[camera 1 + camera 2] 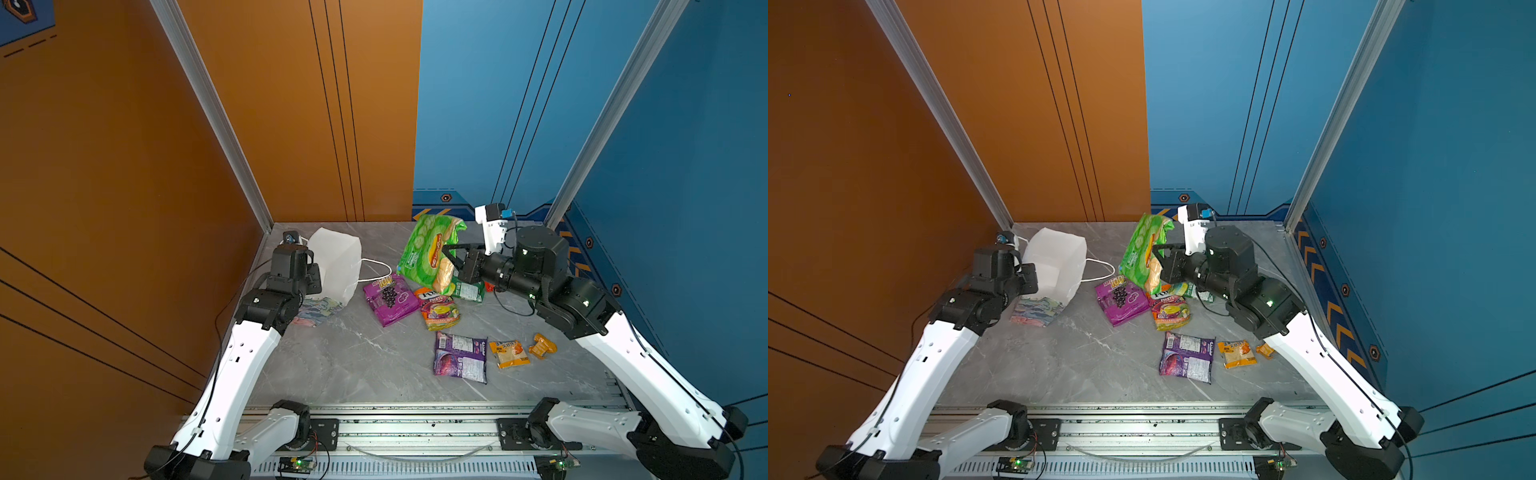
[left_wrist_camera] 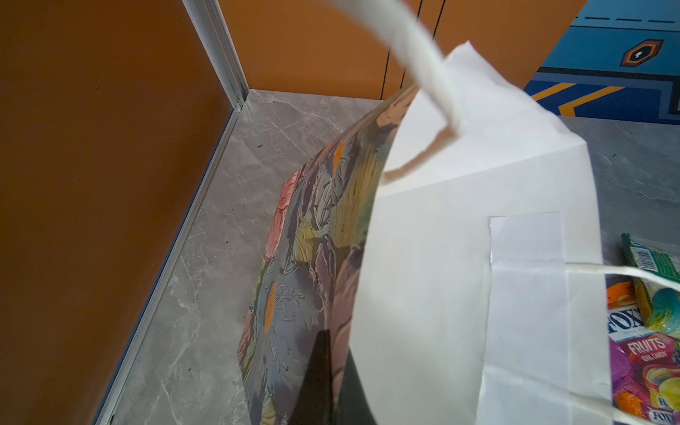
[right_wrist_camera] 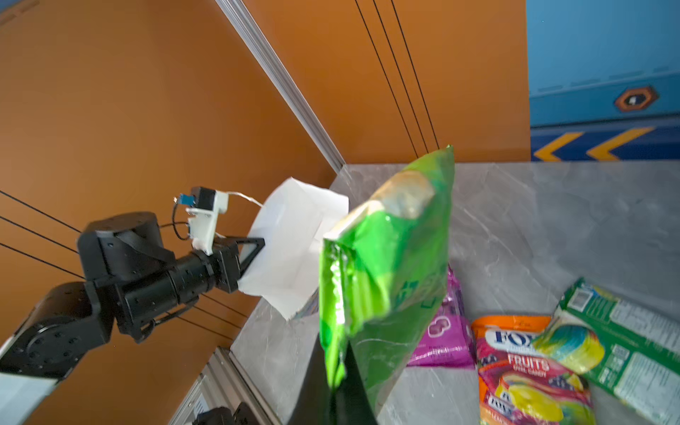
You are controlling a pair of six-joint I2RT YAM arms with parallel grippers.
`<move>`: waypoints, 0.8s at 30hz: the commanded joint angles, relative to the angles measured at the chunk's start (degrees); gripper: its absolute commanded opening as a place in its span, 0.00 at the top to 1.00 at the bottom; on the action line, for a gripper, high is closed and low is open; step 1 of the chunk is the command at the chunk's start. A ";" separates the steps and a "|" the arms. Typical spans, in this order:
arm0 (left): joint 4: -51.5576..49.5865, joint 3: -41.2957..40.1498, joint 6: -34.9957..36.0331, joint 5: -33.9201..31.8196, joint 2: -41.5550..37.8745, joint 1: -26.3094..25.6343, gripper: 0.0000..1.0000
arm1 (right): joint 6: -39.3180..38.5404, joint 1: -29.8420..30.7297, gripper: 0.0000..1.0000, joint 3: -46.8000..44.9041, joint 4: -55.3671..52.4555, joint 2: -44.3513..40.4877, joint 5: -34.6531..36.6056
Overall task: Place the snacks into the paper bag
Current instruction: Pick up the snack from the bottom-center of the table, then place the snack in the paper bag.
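The paper bag (image 1: 336,262) (image 1: 1054,262) stands tilted at the back left, its white inside facing up. My left gripper (image 2: 338,368) is shut on its rim, one finger on the floral outside (image 2: 312,257). My right gripper (image 1: 446,251) (image 3: 336,390) is shut on an edge of the large green chips packet (image 1: 428,253) (image 3: 390,265), held above the table to the right of the bag. On the table lie a magenta grape packet (image 1: 390,299), a fruit-candy packet (image 1: 438,309), a green-white packet (image 1: 469,291), a purple packet (image 1: 460,357) and a small yellow-orange packet (image 1: 509,353).
A small orange piece (image 1: 542,345) lies near the right arm. The bag's cord handle (image 1: 376,266) loops onto the table toward the magenta packet. An orange wall stands close on the left, blue walls at the back and right, and a metal rail (image 1: 415,428) runs along the front.
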 commanded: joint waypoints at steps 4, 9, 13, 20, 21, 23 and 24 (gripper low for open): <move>-0.11 0.27 0.80 3.41 0.36 -0.79 1.00 | -3.06 1.87 1.00 7.19 1.91 4.52 0.89; -0.11 0.31 1.00 4.02 0.27 -1.11 1.00 | -2.40 5.84 1.00 10.75 4.09 8.70 -0.06; 0.08 0.09 1.00 4.70 0.33 -1.46 1.00 | -1.05 8.17 1.00 12.44 5.78 12.11 -1.84; 0.15 0.17 1.00 5.47 0.46 -1.80 1.00 | 2.53 10.58 1.00 12.48 8.65 17.02 -4.14; 0.16 0.21 0.99 5.35 0.48 -1.85 1.00 | 3.07 10.68 1.00 12.51 8.76 17.61 -4.52; 0.16 0.17 1.06 5.33 0.28 -1.77 1.00 | 4.38 11.10 1.00 11.91 9.43 18.82 -4.99; 0.22 0.23 1.00 5.38 0.29 -1.81 1.00 | 5.15 11.32 1.00 11.52 9.80 19.38 -5.30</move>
